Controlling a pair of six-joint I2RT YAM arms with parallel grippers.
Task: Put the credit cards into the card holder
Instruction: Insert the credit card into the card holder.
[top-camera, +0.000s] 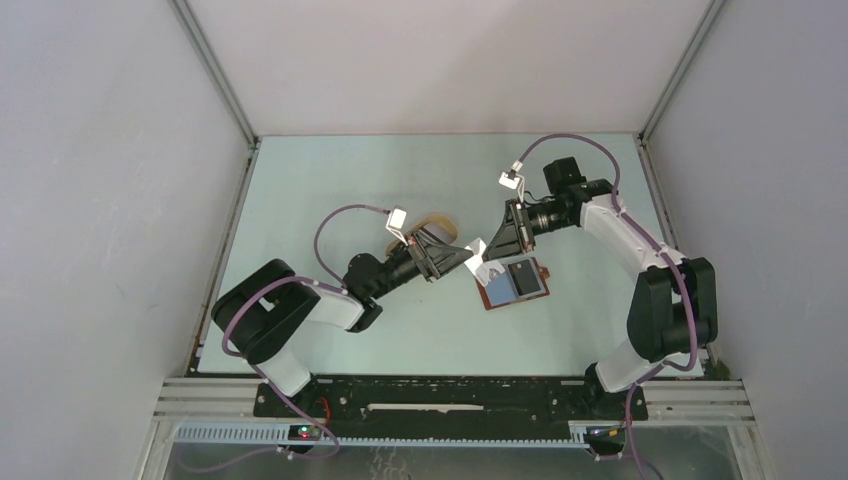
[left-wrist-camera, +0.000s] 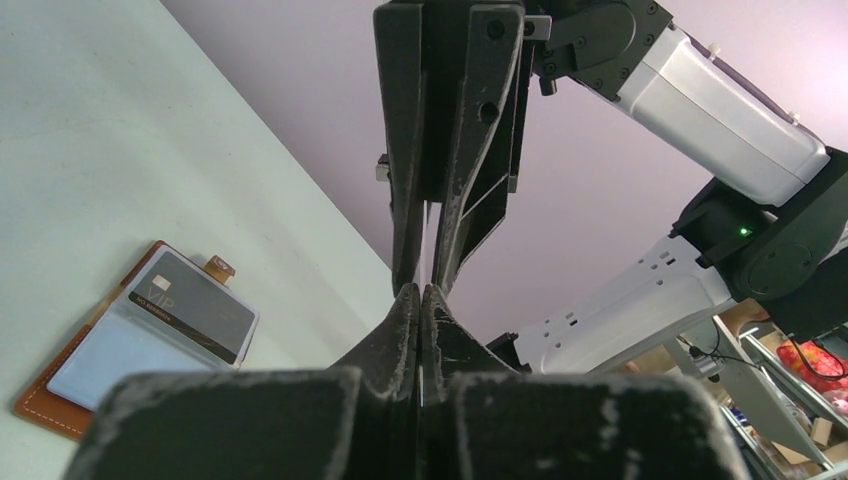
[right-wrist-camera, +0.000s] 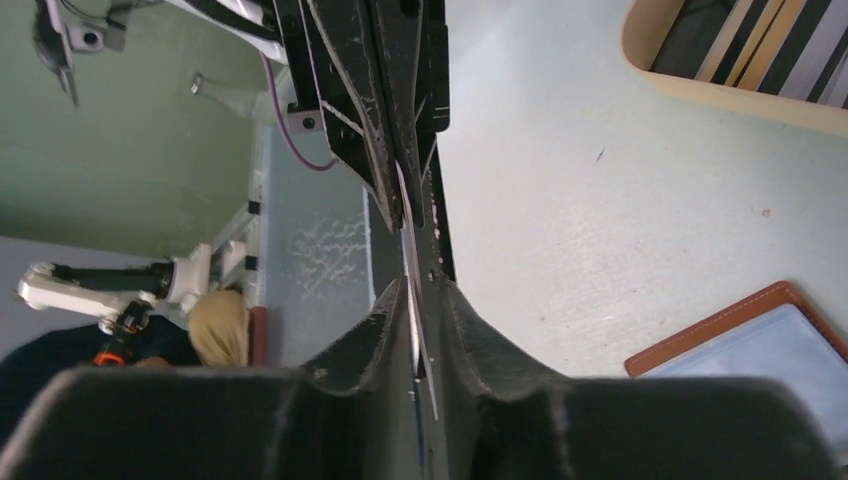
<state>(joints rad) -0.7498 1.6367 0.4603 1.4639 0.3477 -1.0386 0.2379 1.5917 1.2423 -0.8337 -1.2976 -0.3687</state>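
Observation:
The card holder (top-camera: 515, 282) lies open on the table, with a black card (top-camera: 524, 275) in its right half and an empty pale blue sleeve (top-camera: 498, 288) in its left. It also shows in the left wrist view (left-wrist-camera: 45, 405) and the right wrist view (right-wrist-camera: 700, 335). My left gripper (top-camera: 462, 257) and right gripper (top-camera: 490, 245) meet tip to tip well above the table, near the holder's left edge in the top view, with one white card (top-camera: 477, 250) between them. The left gripper (left-wrist-camera: 421, 292) is shut on that card (left-wrist-camera: 421, 385). The right gripper (right-wrist-camera: 422, 290) has its jaws slightly apart around the card (right-wrist-camera: 408, 250).
An oval tan tray (right-wrist-camera: 700, 85) with several striped cards (right-wrist-camera: 760, 50) stands behind the left gripper, half hidden in the top view (top-camera: 435, 225). Enclosure walls ring the table on the left, back and right.

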